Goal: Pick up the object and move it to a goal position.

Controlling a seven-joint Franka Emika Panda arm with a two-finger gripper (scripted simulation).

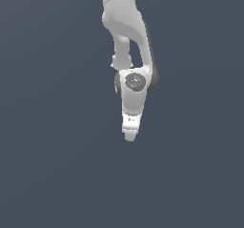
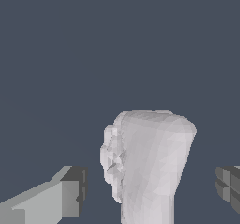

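Note:
In the wrist view the object point(image 2: 150, 167) is a whitish-grey rounded lump with a flattish top and one rough side. It stands between my two fingers. My gripper point(image 2: 151, 191) is open around it, with one finger point(image 2: 70, 197) and the other finger point(image 2: 228, 188) each a small gap away from the object's sides. In the exterior view the white arm hangs down in the middle and my gripper point(image 1: 130, 132) points down at the dark floor. There the object cannot be told apart from the white fingertips.
A plain dark grey-blue floor point(image 1: 57, 174) surrounds the arm on all sides. No other objects, containers or edges show in either view.

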